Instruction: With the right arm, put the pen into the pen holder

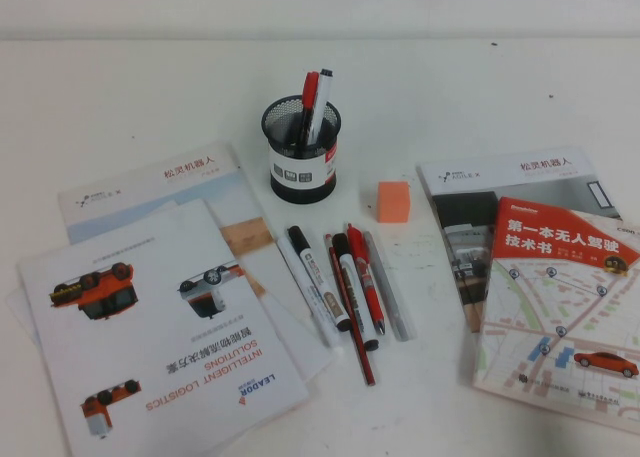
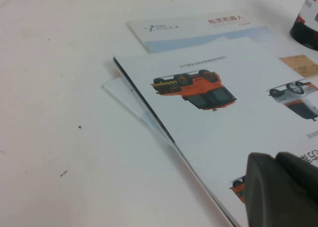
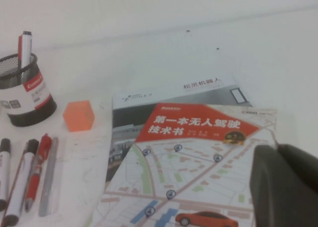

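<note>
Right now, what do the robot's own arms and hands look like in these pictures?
Very little shows. The high view has neither arm in it. In the left wrist view, the left hand is only a dark, matte, rounded lump at the frame corner, over the brochure. In the right wrist view, the right hand is a similar dark grey-black rounded block above the book. No cables, stickers or markings are visible.

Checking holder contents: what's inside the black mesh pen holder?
In the black wire-mesh pen holder stand a red-capped pen and a white black-capped marker; their lower ends are hidden. Left tool and right tool are away from it.
</note>
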You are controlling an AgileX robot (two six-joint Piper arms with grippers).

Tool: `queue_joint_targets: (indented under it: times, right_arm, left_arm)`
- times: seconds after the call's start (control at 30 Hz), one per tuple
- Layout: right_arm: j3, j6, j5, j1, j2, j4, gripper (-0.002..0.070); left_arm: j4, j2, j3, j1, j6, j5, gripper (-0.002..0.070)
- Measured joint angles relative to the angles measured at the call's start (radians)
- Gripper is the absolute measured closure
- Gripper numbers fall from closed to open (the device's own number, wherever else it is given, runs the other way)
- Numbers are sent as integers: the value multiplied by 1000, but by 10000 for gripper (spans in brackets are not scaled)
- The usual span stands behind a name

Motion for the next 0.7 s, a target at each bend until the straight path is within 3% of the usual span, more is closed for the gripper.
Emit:
queue_joint_targets:
  times: [0.2,0.4,0.7]
  right_arm:
    - [10,-2,20,-4,-14,-15,695]
    - [123,-2,-108,-4,-27,-59,695]
    - [130,15,8,-4,-43,-59,695]
  left_arm:
    - [0,0,0,0,0,0,677]
    - [0,0,0,0,0,0,678]
    - [0,0,0,0,0,0,678]
